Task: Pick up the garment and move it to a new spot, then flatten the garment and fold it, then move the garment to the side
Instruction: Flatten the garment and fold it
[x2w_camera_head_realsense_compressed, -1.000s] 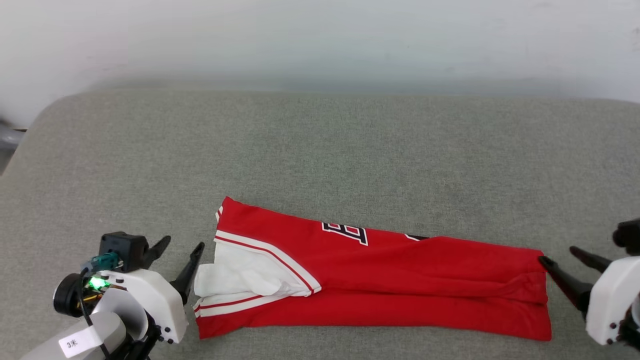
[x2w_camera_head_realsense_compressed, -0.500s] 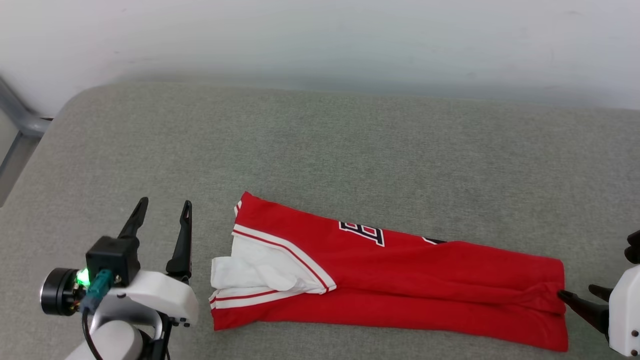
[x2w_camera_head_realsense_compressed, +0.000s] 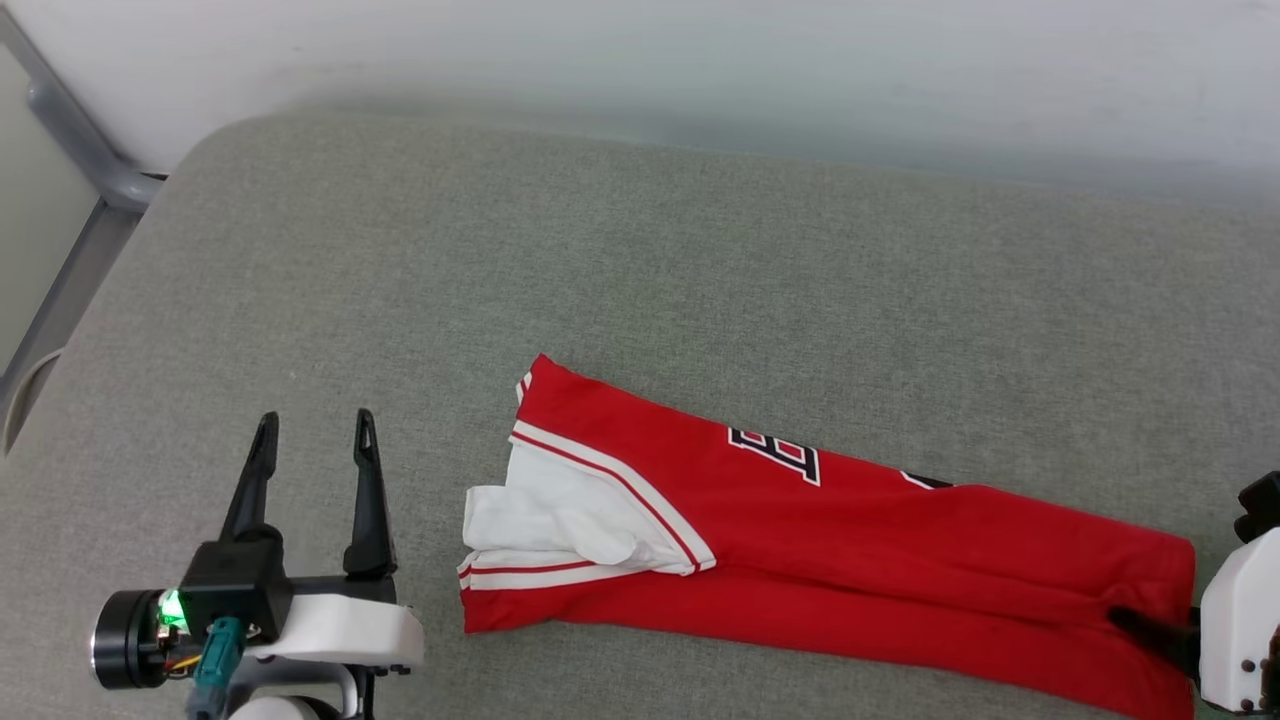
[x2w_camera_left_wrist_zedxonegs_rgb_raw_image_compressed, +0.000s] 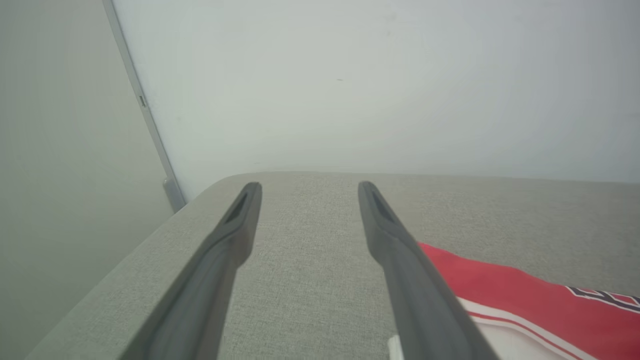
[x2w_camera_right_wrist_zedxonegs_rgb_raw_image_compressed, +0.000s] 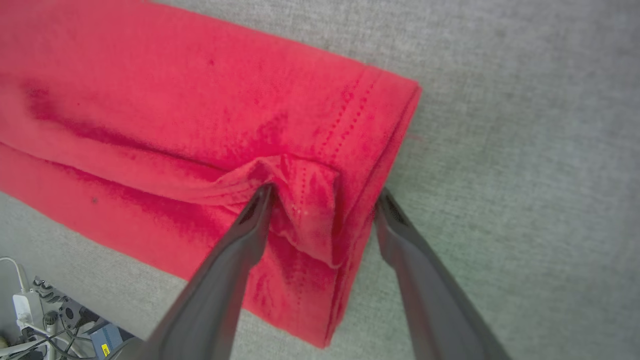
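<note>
The garment (x2w_camera_head_realsense_compressed: 880, 560) lies as a long red strip across the grey cushion (x2w_camera_head_realsense_compressed: 640, 280), its white sleeve (x2w_camera_head_realsense_compressed: 560, 520) at the left end. My left gripper (x2w_camera_head_realsense_compressed: 315, 420) stands open and empty to the left of the sleeve, apart from it, fingers pointing toward the wall. In the left wrist view its gripper (x2w_camera_left_wrist_zedxonegs_rgb_raw_image_compressed: 309, 187) frames bare cushion, with the garment (x2w_camera_left_wrist_zedxonegs_rgb_raw_image_compressed: 525, 300) to the right. My right gripper (x2w_camera_right_wrist_zedxonegs_rgb_raw_image_compressed: 325, 195) is open at the hem end of the garment (x2w_camera_right_wrist_zedxonegs_rgb_raw_image_compressed: 200, 100), one fingertip on the fabric, the other at its edge, a raised fold between them. One finger (x2w_camera_head_realsense_compressed: 1150, 628) lies over the hem.
A white wall (x2w_camera_head_realsense_compressed: 700, 60) runs behind the cushion. A grey metal frame (x2w_camera_head_realsense_compressed: 90, 170) stands past its rounded left corner. Cables and small devices (x2w_camera_right_wrist_zedxonegs_rgb_raw_image_compressed: 45, 320) lie on the floor below the cushion's near edge. Bare cushion stretches beyond the garment.
The head camera has shifted, sliding the whole scene rightward. My left gripper swung from pointing at the sleeve to pointing at the wall. My right gripper moved in over the hem end.
</note>
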